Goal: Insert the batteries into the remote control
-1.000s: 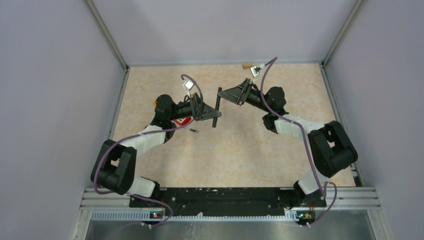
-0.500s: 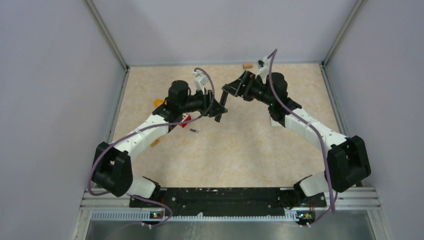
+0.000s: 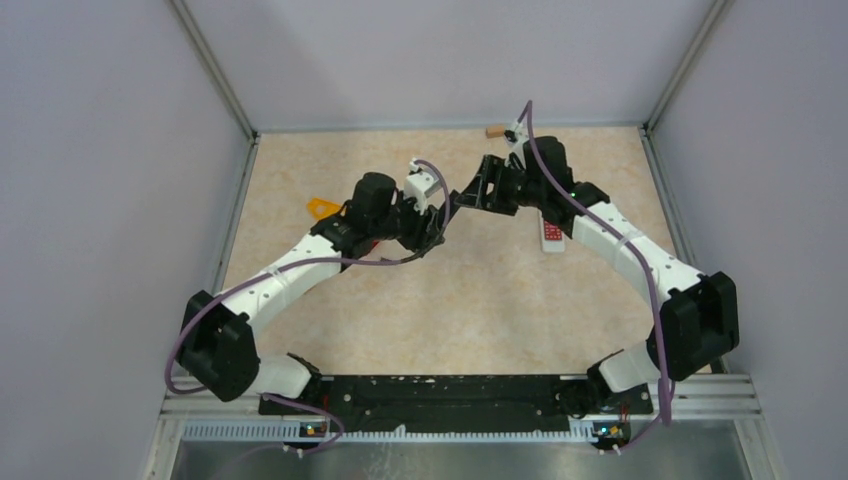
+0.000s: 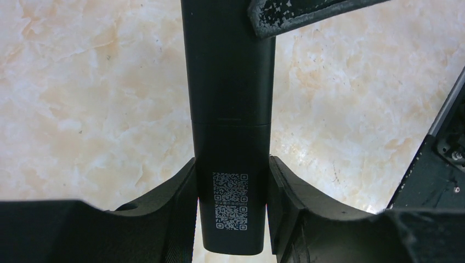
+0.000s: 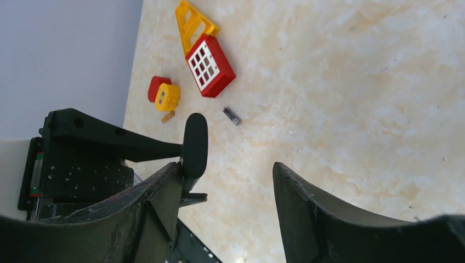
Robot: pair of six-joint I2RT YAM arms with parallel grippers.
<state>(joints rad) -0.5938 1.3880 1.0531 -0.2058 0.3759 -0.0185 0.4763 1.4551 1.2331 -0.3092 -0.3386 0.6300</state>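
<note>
My left gripper (image 4: 231,162) (image 3: 436,220) is shut on the lower end of a black remote control (image 4: 229,98), which has a white QR code on its back and is held above the table. The remote's far end (image 5: 196,143) rests against the tip of one finger of my right gripper (image 5: 226,165) (image 3: 466,197). That gripper stands open, its other finger well apart from the remote. One small dark battery (image 5: 231,115) lies on the table beyond, near the red block. In the top view my left arm hides it.
A red grid block (image 5: 210,64), a yellow piece (image 5: 192,19) and a small red-and-yellow toy (image 5: 163,96) lie left of centre. A white remote-like piece with red buttons (image 3: 552,236) lies under my right arm. A cork-coloured bit (image 3: 492,131) sits at the back wall.
My left arm has lowered the black remote. My right gripper has opened and let go of its far end. The white piece is now uncovered.
</note>
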